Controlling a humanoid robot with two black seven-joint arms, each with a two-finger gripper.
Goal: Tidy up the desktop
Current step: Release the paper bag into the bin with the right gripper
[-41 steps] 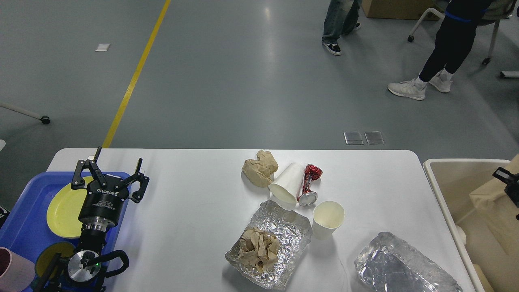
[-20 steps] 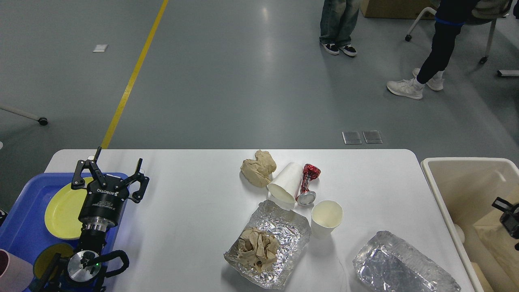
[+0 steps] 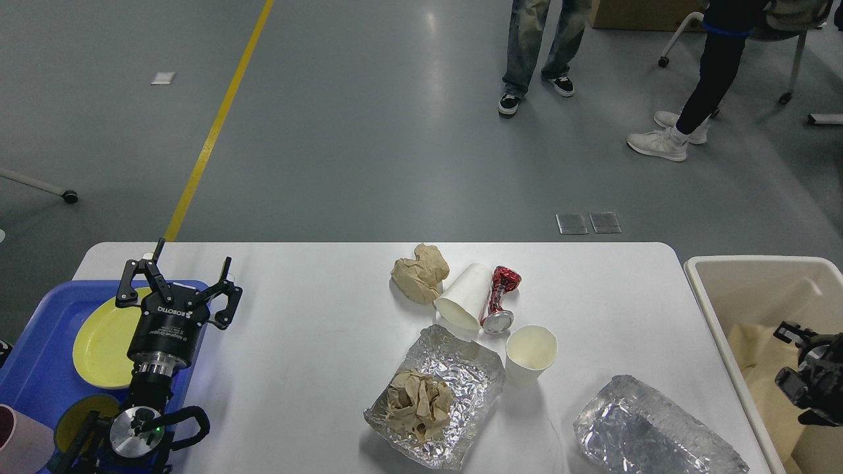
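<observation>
Right now my left gripper [image 3: 178, 280] hangs above the left part of the desktop [image 3: 316, 355], its 2 fingers spread wide apart with nothing between them. It sits over the right edge of a blue tray [image 3: 39, 368], which holds a yellow plate [image 3: 102, 342]; a pink cup [image 3: 20, 444] shows at the tray's near corner.

My right gripper [image 3: 807, 375] shows only at the far right edge, over the beige bin [image 3: 718, 296] that stands just beside the desktop's right end. It is dark and partly cut off by the frame, so I cannot tell how its fingers are set. Some tan paper [image 3: 757, 355] lies inside the bin below it.

The desktop fills the lower part of the view, wide and white. Near its middle lies a crumpled brown paper ball [image 3: 418, 273], touching a white paper cup [image 3: 464, 296] tipped on its side. A crushed red can [image 3: 500, 299] lies against that cup. Just in front stands a second paper cup [image 3: 530, 352], upright. To its left sits a foil tray [image 3: 467, 382] with a brown paper wad [image 3: 418, 401] inside. Another foil container [image 3: 652, 428] rests near the front-right corner.

Beyond the desktop, 2 people's legs [image 3: 533, 46] stand on the grey floor [image 3: 362, 131].
</observation>
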